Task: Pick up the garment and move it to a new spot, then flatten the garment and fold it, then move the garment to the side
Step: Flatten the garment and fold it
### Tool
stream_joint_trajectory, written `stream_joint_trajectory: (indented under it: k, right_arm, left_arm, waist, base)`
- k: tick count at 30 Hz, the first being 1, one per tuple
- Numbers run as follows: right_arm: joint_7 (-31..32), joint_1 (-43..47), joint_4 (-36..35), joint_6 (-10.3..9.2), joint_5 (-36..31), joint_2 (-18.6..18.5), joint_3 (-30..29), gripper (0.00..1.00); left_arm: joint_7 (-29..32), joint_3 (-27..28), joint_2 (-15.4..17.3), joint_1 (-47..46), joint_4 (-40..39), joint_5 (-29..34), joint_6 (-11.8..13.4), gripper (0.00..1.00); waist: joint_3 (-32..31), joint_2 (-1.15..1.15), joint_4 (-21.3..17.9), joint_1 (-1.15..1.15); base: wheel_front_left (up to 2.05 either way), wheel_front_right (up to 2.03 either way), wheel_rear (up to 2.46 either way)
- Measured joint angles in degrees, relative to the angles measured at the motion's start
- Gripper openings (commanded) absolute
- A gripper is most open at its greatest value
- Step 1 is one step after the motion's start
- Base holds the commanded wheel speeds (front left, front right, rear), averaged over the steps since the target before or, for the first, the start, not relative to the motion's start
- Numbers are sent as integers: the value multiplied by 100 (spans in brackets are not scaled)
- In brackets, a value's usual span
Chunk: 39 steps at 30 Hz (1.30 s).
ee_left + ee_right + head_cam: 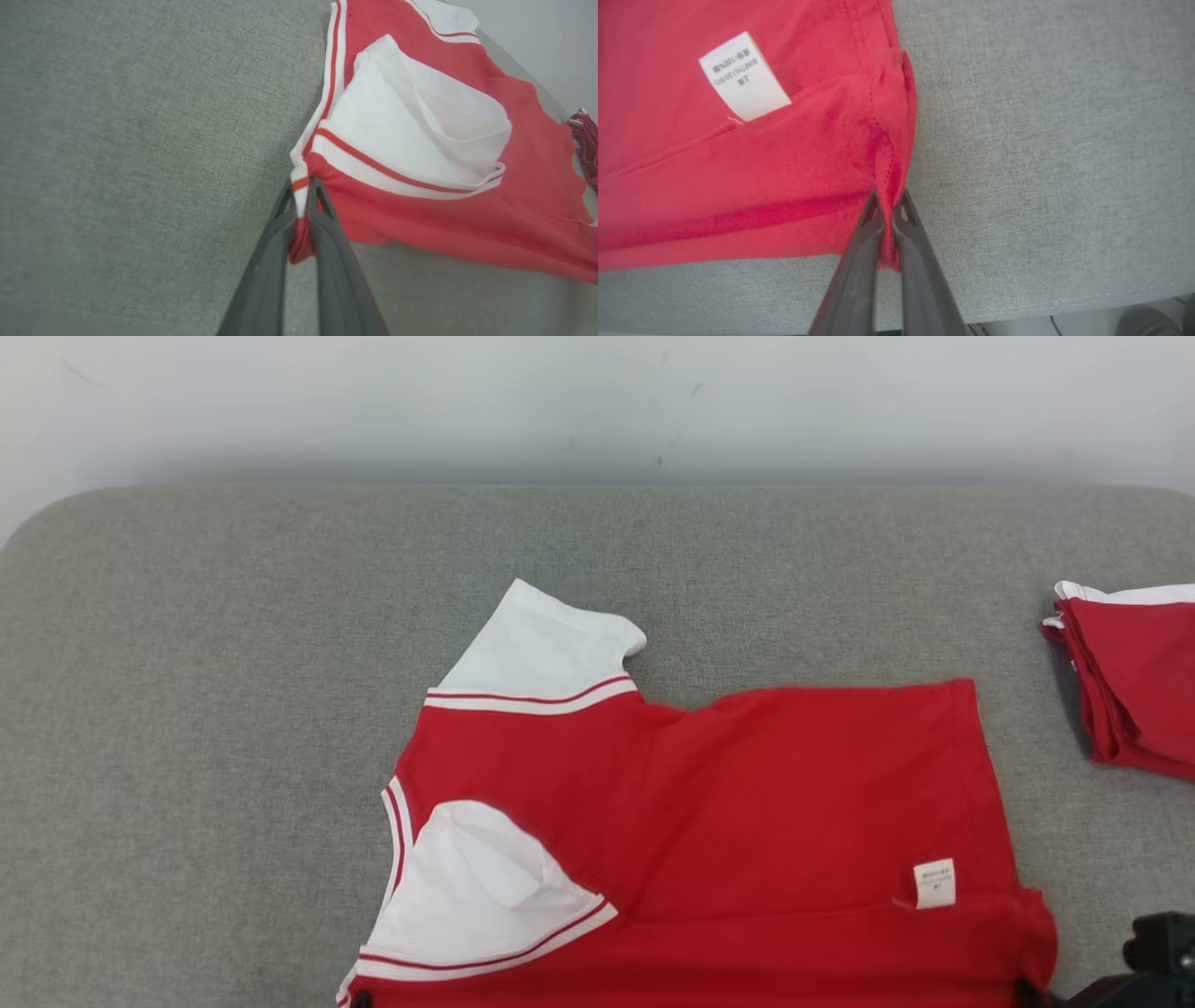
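Gently, with left gripper [302, 185] and right gripper [888, 196] each clamped on a near shirt [747, 784] corner, let go of the shirt on the table.

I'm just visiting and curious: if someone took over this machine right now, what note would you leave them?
Left gripper: fingers shut on the red shirt at the striped trim of its collar end.
Right gripper: fingers shut on the hem corner, near the care label.
Shirt lies spread on the grey padded table; one white sleeve is folded over the body.
Done: placed, mostly flattened.
To do: finish the fold, move it aside, perhaps by the folded red garment at right.
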Motion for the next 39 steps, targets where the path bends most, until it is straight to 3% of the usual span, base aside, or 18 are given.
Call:
stream_joint_trajectory:
  k: [8, 9, 10, 11, 19, 25, 31, 39]
  right_arm:
    - [-141, 222, 177, 0, 178, 0, 279, 0]
    - [-172, 227, 191, 0, 189, -1, 293, 0]
    - [-170, 237, 205, 0, 193, -3, 330, 48]
    - [-137, 260, 234, 0, 201, -2, 361, 100]
    - [-192, 369, 179, -1, -49, 1, 98, 100]
    - [-1034, -38, 42, -1, -337, -12, -332, 100]
    - [-2023, -515, 357, -1, -355, -1, -258, 100]
    - [-2394, -957, 750, -1, -678, 1, 129, 100]
  left_arm:
    - [-127, -58, -34, 107, 188, 62, 42, 0]
    - [-159, -59, -46, 106, 231, 59, 52, 20]
    - [-159, -79, -54, 107, 272, 59, 29, 100]
    - [-158, -100, -65, 108, 322, 58, 21, 100]
    - [-240, -56, -68, 204, 563, 58, 89, 100]
    - [-701, 151, 10, 40, 448, 210, 102, 100]
    - [-1424, 44, -134, -824, 521, 609, -225, 100]
    - [-1418, -387, -354, -2056, 1385, 879, -637, 100]
  waist:
    - [-105, 0, 2, 0]
    - [-116, 0, 6, 0]
    - [-129, 0, 11, 0]
    - [-142, 0, 14, 0]
    - [-255, 0, 41, 0]
    - [-331, 0, 85, 0]
    - [-397, 0, 140, 0]
    - [-357, 0, 9, 1]
  base:
    - [0, 0, 0]
    - [0, 0, 0]
    - [0, 0, 0]
    - [0, 0, 0]
    - [0, 0, 0]
    - [0, 0, 0]
    - [0, 0, 0]
    - [0, 0, 0]
